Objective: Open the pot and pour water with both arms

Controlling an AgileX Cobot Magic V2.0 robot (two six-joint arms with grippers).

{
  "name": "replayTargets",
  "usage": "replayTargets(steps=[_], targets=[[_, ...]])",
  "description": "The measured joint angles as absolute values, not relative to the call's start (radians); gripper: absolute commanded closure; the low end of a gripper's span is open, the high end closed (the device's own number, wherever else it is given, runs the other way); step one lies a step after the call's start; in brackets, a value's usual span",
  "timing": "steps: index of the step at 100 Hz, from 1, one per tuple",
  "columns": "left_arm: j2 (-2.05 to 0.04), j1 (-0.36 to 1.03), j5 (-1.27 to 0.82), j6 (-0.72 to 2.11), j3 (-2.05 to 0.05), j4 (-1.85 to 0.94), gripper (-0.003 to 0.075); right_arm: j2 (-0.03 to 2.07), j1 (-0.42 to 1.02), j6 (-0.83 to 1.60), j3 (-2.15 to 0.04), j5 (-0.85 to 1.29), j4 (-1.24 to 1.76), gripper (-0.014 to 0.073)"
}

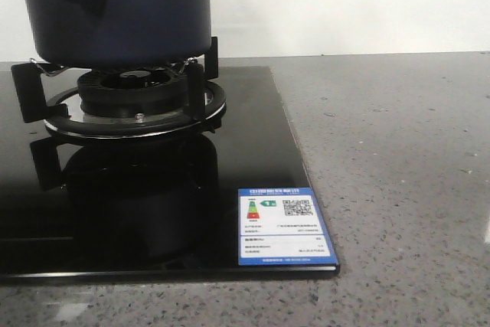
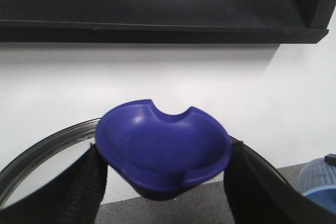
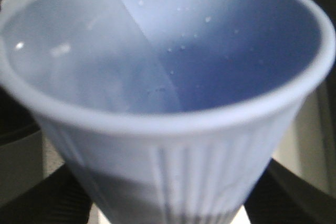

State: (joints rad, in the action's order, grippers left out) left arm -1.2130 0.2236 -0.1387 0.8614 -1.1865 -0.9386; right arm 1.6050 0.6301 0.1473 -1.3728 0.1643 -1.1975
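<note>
Pot [image 1: 115, 9] is sitting on burner [image 1: 136, 101] at upper left of front frame. Left claw [image 2: 163, 177] is gripping blue lid knob [image 2: 164, 148]; right claw [image 3: 168, 203] is gripping ribbed cup [image 3: 168, 103]. Grey bench [image 1: 398, 174] lying right.

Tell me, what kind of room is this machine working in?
Probably a kitchen, or a mock-up of one. A dark blue pot sits on a gas burner set in a black glass cooktop, which lies in a grey speckled stone counter.
</note>
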Motion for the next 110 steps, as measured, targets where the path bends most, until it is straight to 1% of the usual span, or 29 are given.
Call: replayTargets(steps=[110], targets=[[-1.213,0.224,-0.157,0.861,-1.186,-0.939,0.0321,1.605,0.630,0.147,-1.375,0.103,-1.712,0.0263]])
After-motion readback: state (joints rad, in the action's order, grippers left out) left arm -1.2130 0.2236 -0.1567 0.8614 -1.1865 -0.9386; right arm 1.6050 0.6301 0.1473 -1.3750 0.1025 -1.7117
